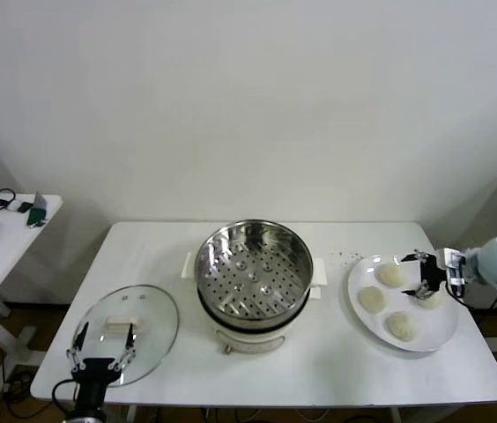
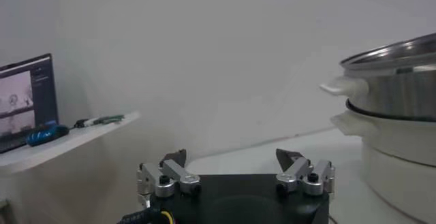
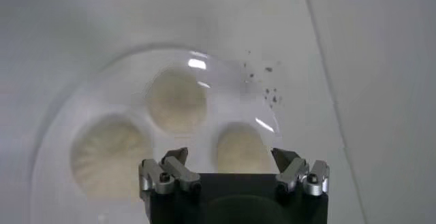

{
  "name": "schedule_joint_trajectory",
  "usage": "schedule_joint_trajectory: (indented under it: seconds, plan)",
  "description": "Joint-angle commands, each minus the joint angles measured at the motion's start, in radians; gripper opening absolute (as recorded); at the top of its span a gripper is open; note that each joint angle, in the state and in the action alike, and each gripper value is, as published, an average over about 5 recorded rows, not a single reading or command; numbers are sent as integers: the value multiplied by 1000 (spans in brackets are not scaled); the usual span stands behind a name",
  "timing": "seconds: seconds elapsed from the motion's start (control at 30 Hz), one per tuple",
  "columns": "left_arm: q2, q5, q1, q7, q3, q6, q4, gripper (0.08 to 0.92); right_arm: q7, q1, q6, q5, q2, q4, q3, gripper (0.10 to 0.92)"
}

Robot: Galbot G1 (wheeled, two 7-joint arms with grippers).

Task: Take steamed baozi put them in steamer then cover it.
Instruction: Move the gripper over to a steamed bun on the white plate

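Left claw is being held wide open and empty over the near edge of the cover, which is lying flat at the counter's left end. Glass: likely heavy, slick, breakable; best taken by the bar handle. Steamer is standing empty at centre. Right claw is being held open, empty, over the plate. Four baozi are lying there: probably soft, light, easily dented; each to be pinched gently across its sides.
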Motion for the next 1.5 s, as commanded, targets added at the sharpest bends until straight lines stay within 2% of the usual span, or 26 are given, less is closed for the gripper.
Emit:
schedule_joint_trajectory:
  seconds: [0.03, 0.5, 1.5]
  plan:
    - [-1, -2, -4, -2, -4, 7, 5, 823, -87, 345, 42, -91, 106, -261, -338, 823]
    - [-3, -29, -14, -2, -22, 13, 17, 823, -78, 332, 66, -160, 303, -438, -358, 823]
    - [-8, -30, -29, -13, -27, 24, 34, 823, -65, 274, 113, -243, 366, -533, -309, 822]
